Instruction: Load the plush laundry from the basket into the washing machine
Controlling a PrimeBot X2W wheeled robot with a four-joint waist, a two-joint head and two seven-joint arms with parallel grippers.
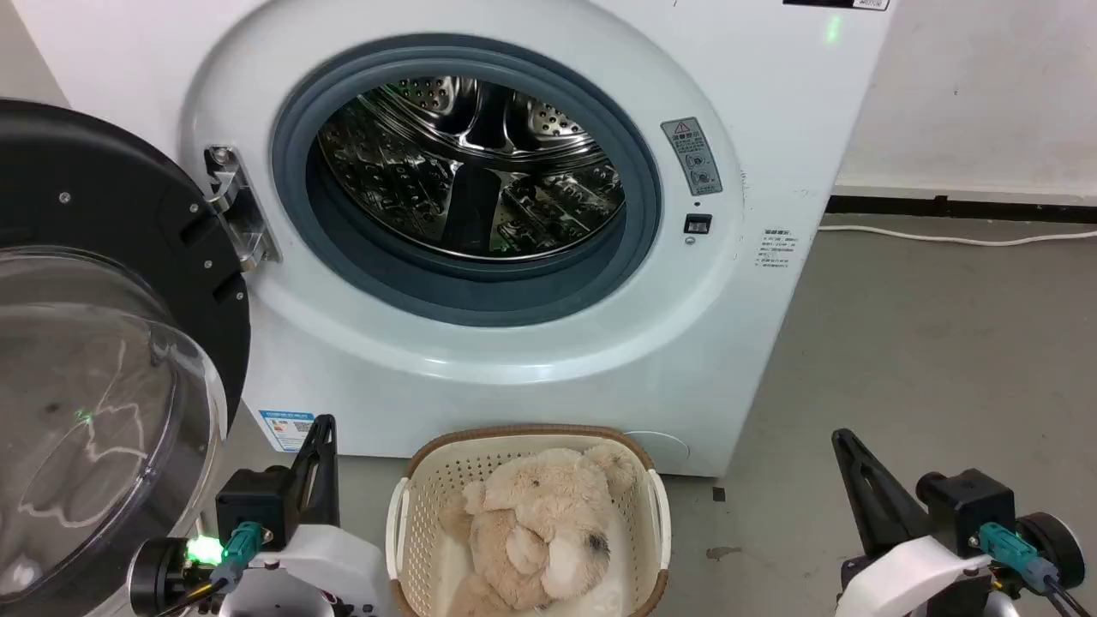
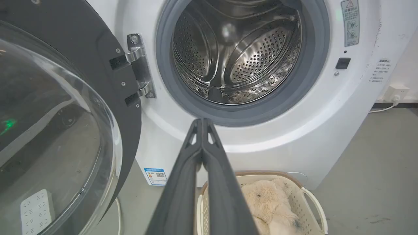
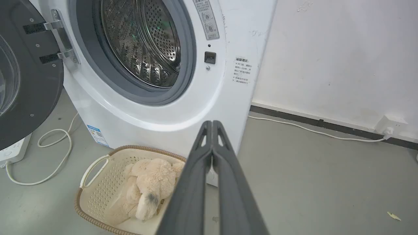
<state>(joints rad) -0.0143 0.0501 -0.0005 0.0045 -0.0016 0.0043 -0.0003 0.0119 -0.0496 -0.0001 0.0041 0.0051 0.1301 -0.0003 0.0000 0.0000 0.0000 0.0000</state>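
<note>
We've got both pincers clenched, empty: left pincer [image 1: 323, 422] at 7 o'clock in head view, right pincer [image 1: 843, 437] at 5. We see plush laundry [image 1: 536, 531] in basket [image 1: 514, 432] at 6, washing machine [image 1: 514, 368] door [image 1: 103, 197] open at 9.

place: plain laundry or utility room | signs: white front-loading washing machine [image 1: 771, 128] on bare grey floor [image 1: 926, 360] | blank white wall [image 1: 977, 86], black skirting [image 1: 960, 206] | loose cable [image 1: 968, 241], power strip [image 3: 13, 150] on floor | laundry basket [image 1: 523, 433] before washer
</note>
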